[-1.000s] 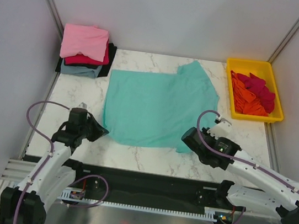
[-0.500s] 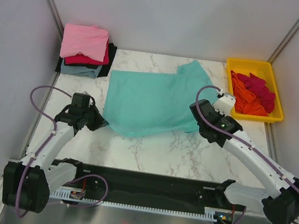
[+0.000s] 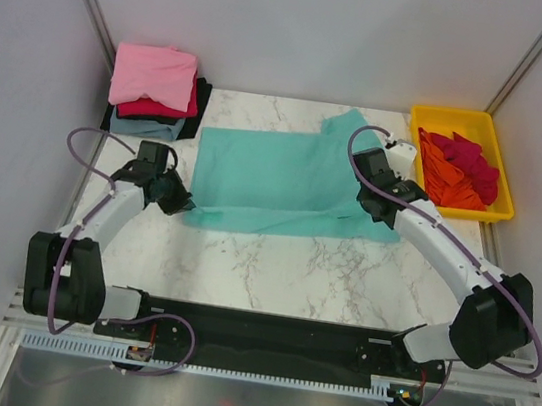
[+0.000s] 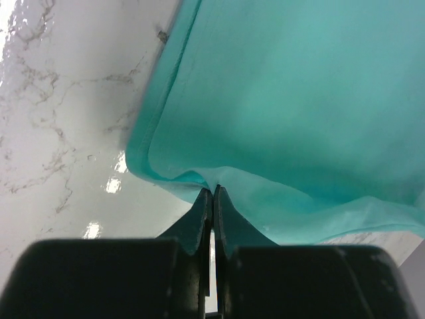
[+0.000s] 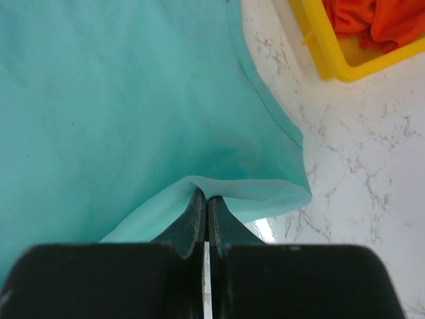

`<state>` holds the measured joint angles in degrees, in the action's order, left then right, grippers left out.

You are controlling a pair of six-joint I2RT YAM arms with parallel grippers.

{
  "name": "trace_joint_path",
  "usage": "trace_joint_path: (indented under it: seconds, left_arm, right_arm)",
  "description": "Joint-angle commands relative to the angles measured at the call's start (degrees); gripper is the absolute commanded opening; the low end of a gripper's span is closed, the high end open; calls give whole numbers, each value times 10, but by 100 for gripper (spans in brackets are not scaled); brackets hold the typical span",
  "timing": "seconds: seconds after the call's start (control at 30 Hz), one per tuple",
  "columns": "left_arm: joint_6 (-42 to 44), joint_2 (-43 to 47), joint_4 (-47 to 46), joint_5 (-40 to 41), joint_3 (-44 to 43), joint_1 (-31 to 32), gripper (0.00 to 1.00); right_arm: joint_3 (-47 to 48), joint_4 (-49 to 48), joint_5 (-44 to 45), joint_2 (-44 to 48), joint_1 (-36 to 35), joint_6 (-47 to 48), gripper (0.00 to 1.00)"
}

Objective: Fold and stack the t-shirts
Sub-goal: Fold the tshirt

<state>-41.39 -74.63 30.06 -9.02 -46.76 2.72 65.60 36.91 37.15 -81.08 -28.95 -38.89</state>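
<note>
Now the near hem of the teal-green t-shirt point(image 3: 276, 168) is off the marble table point(image 3: 272, 269). A second ago it was already held up close to the arms, and since then both arms have swung away from their bases and carried it toward the far side. The left gripper point(image 4: 212, 189) is pinched tight on the shirt's left corner, and the right gripper point(image 5: 207, 198) is clamped just as firmly on the right corner, with cloth bunched at both tips. The lifted edge is doubling over the shirt's middle, so I'd say the first fold is halfway made and only needs laying down. The folded stack point(image 3: 155, 91), pink on top, waits at the far left corner, while red and orange shirts point(image 3: 462, 169) sit crumpled in the yellow tray point(image 3: 455, 114) at the far right.
</note>
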Motion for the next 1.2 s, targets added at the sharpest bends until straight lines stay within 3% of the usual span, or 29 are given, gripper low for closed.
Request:
trace_joint_path:
  seconds: [0.0,0.6,1.03,1.17]
  left_arm:
    - [29,-25,-4,11,-39,-3,2]
    - [54,-180,-18,18,-105,-16,2]
    - [54,-227,-21,26,-127,-18,2]
    - [54,-231,-21,23,-140,-18,9]
  right_arm:
    - [44,-43,-43,-28,16,38,0]
    - [140,-62,-79,-202,64,76,0]
    - [199,-72,-87,-293,82,98,0]
    - [217,-71,-95,-319,89,104,1]
